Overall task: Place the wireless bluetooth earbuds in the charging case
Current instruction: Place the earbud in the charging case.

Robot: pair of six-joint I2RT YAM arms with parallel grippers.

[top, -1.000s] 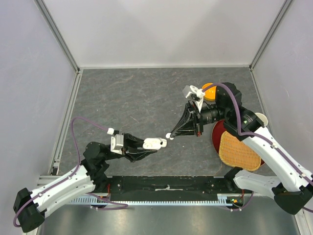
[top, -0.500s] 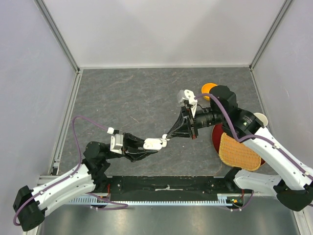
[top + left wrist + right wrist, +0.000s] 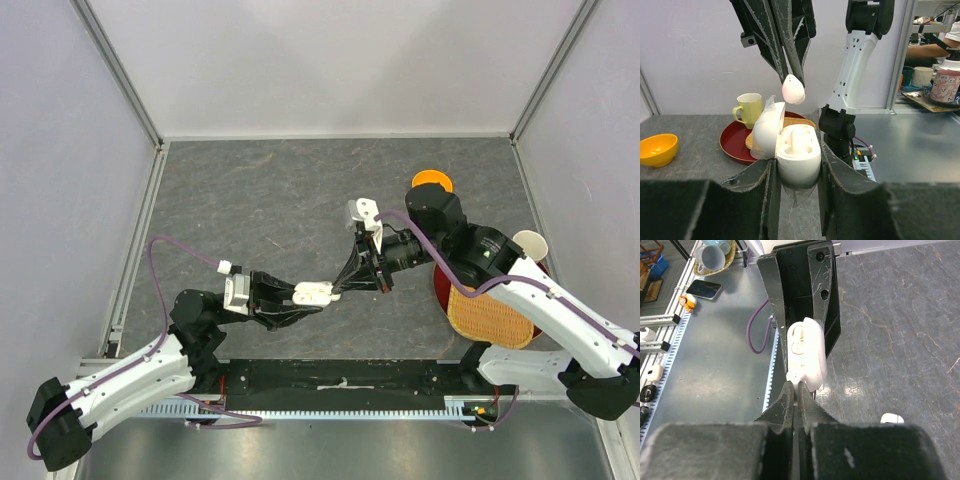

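My left gripper (image 3: 303, 296) is shut on the white charging case (image 3: 314, 293) and holds it above the table with its lid open. In the left wrist view the case (image 3: 798, 150) sits between my fingers, sockets facing up, lid (image 3: 767, 131) swung to the left. My right gripper (image 3: 341, 289) is shut on one white earbud (image 3: 793, 90), which hangs just above the open case. In the right wrist view the earbud (image 3: 796, 376) is pinched at my fingertips, right against the near end of the case (image 3: 805, 352). The other earbuds are not clearly in view.
A red tray (image 3: 440, 285) with a woven mat (image 3: 487, 310) lies under my right arm. An orange bowl (image 3: 431, 181) sits behind it. A yellow-green mug (image 3: 750, 107) stands on the tray. A small white object (image 3: 891, 418) lies on the grey table.
My right gripper has moved left and toward the near edge with the earbud, from apart from the case to right over it. The left gripper has kept the case still.
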